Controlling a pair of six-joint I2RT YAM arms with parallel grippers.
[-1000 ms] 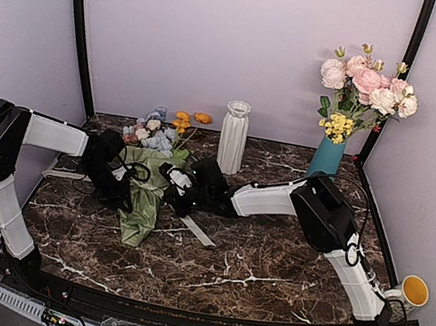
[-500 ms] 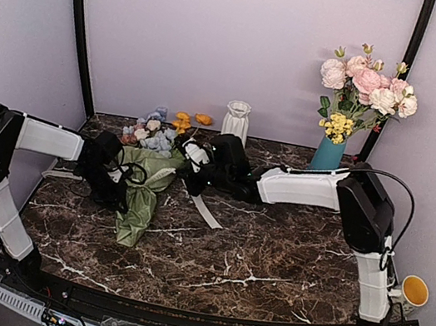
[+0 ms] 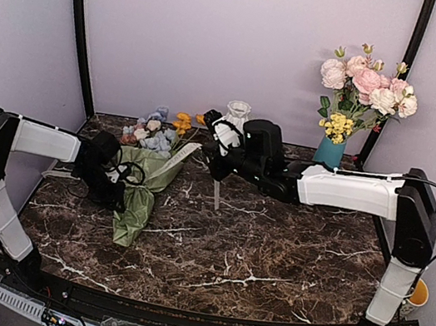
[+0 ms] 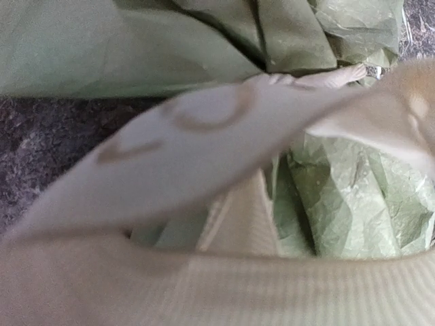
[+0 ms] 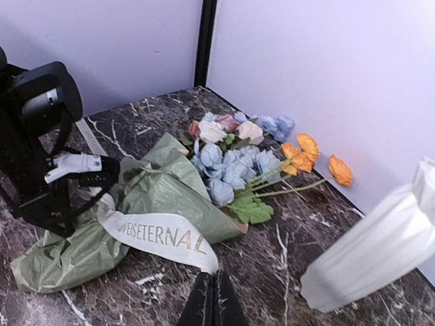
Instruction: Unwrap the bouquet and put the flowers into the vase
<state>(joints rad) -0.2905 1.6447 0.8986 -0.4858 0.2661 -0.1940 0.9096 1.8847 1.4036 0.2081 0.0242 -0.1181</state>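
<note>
The bouquet [image 3: 141, 192] is lying flat on the left part of the marble surface [image 3: 269, 256]. Its long axis is running near to far, leaning a little rightward at the back. The twisted green paper tail is pointing toward the arm bases. The flowers [image 3: 156, 131], orange, pale blue, cream and pink, are fanning out toward the back wall.

A cream printed ribbon [image 5: 160, 238] is crossing the wrapping's waist and stretching up to the right pincer [image 5: 214, 295]. That pincer is pinching it with both fingers pressed together, while a loose end is dangling below.

The left pincer [image 3: 115, 194] is sitting at the wrapping's left flank, against the paper. I cannot tell whether it is closed on anything, as its own camera is showing only blurred ribbon and crumpled green paper.

The ribbed white vase [image 3: 238, 109] is standing at the back, mostly hidden behind the right arm. A teal vase [image 3: 326, 157] of pink roses [image 3: 367, 84] is standing farther right.
</note>
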